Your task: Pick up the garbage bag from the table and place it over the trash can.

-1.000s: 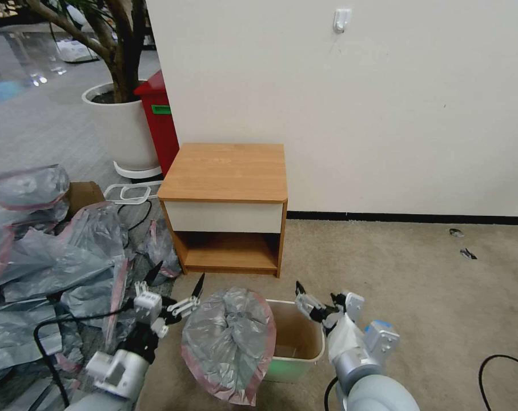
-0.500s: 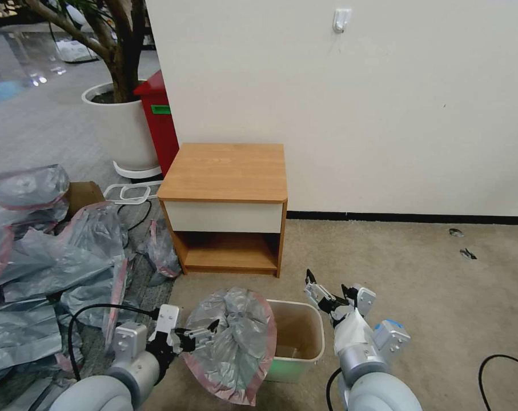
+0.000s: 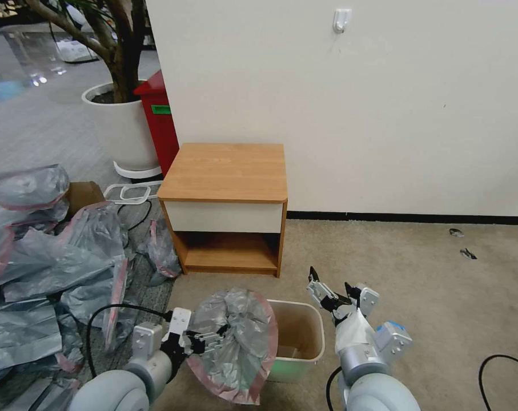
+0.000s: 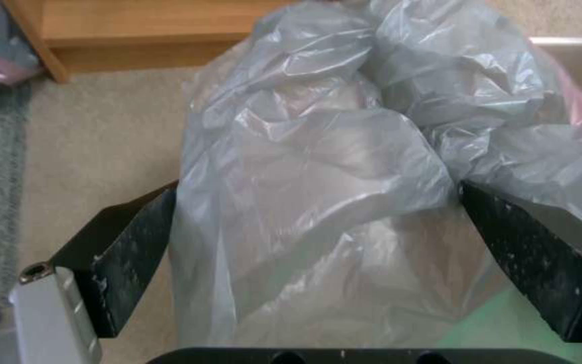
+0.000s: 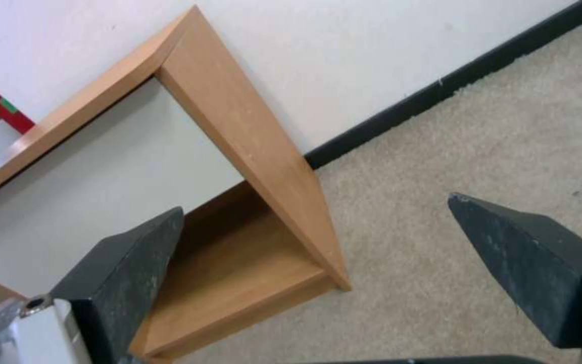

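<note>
The grey garbage bag (image 3: 233, 342) with its pink-red rim hangs bunched over the left side of the cream trash can (image 3: 320, 334) on the carpet. The can's right half is uncovered. My left gripper (image 3: 220, 337) is open at the bag's left face. In the left wrist view its fingers (image 4: 136, 247) stand wide on either side of the crumpled bag (image 4: 318, 167). My right gripper (image 3: 329, 281) hovers open and empty just right of the can, pointing at the table (image 3: 227, 171), whose top is bare.
A heap of similar grey bags (image 3: 47, 257) lies on the floor to the left. Behind the table (image 5: 237, 131) are a red bin (image 3: 159, 120), a white planter (image 3: 119, 128) and the wall. Open carpet lies to the right, where a black cable (image 3: 498, 371) lies.
My left gripper has swung down and right from beside the bag until its fingers straddle it. The right gripper has drifted slightly right and away from the can's rim.
</note>
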Available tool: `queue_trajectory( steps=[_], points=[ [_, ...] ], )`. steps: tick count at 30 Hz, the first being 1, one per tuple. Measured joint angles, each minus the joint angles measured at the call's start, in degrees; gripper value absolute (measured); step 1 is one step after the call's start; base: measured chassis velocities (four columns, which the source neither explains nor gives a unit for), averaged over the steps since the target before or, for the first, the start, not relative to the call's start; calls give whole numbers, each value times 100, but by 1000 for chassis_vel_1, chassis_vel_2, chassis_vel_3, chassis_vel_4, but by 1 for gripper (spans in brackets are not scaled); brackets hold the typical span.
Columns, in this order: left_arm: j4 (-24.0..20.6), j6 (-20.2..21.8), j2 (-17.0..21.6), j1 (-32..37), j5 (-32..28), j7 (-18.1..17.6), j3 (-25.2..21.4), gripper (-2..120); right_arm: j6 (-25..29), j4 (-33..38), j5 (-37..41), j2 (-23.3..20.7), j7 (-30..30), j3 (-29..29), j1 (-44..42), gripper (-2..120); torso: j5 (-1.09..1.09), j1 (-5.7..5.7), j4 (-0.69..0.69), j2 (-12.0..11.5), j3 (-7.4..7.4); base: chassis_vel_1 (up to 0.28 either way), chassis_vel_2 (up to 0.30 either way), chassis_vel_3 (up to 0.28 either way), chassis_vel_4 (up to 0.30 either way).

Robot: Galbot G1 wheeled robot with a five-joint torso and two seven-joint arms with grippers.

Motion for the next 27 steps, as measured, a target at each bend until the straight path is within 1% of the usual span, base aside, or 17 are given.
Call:
queue_trajectory(
  steps=[4,8,12,14,16,22,23,26,27],
  points=[
    [119,-8,-56,-64,-24,1,63,100,42,19,-82,12,-9,41,-58,100,0,0,0,0,0,0,0,0,0],
    [178,-15,-113,-119,-185,-5,84,100,72,25,-166,18,-17,78,-98,100,0,0,0,0,0,0,0,0,0],
    [19,-20,-116,-53,-370,-35,-25,100,81,25,-221,23,-24,99,-111,100,1,0,0,0,0,0,0,0,0],
    [-110,-21,-37,38,-424,-38,-126,100,85,12,-232,42,-27,101,-106,100,1,-1,1,0,0,0,0,0,0],
    [-110,-22,26,46,-425,-43,-165,100,91,-22,-262,75,-32,77,-91,100,0,0,0,0,0,0,0,0,0],
    [-26,-23,-6,-29,-358,-71,-126,100,96,-67,-342,111,-38,-6,-72,100,0,0,0,0,0,0,0,0,0],
    [-19,-24,-28,-40,-294,-75,-101,100,97,-67,-345,105,-39,-3,-73,100,0,0,0,0,0,0,0,0,0],
    [15,-25,-51,-57,-206,-80,-47,90,112,-75,-346,73,-41,60,-75,100,0,-1,0,0,0,0,0,0,0],
    [15,-25,-51,-57,-206,-80,-47,90,112,-75,-346,73,-41,60,-75,100,0,-1,0,0,0,0,0,0,0]
  ],
)
